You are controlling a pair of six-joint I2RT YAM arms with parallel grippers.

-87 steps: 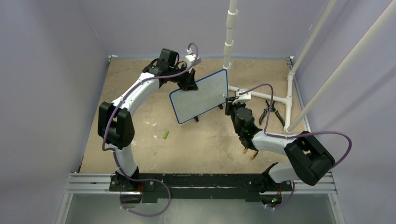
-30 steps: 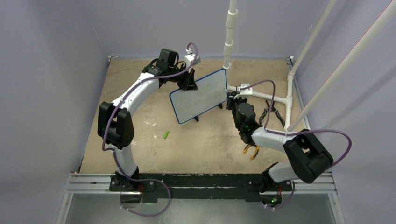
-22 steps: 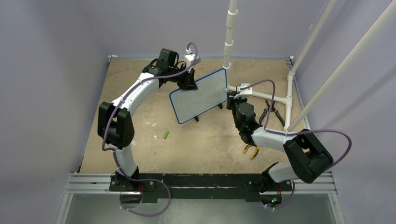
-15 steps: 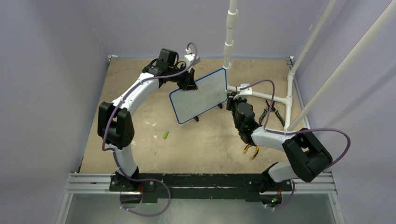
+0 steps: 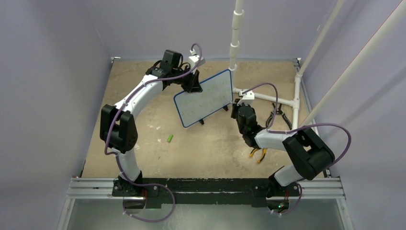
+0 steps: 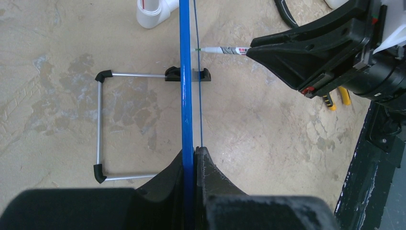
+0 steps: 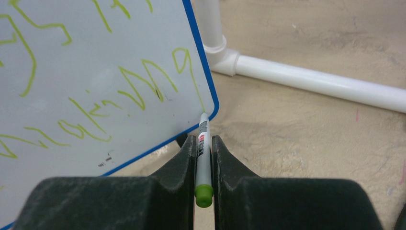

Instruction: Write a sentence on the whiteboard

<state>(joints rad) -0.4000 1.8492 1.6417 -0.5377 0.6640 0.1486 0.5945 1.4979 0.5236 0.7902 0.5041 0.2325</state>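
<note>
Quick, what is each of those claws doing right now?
Left gripper: closed on the whiteboard, clamping its blue edge.
Right gripper: closed on a green marker, tip at the whiteboard.

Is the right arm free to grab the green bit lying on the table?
Probably not yet: its claw is shut on the marker, tip at the whiteboard. The green bit itself lies uncovered.

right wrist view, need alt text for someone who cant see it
The right gripper, shut on a green-ended marker, presses its tip to the lower right corner of the blue-framed whiteboard, at the end of green handwriting. A white pipe lies on the table behind.
</note>
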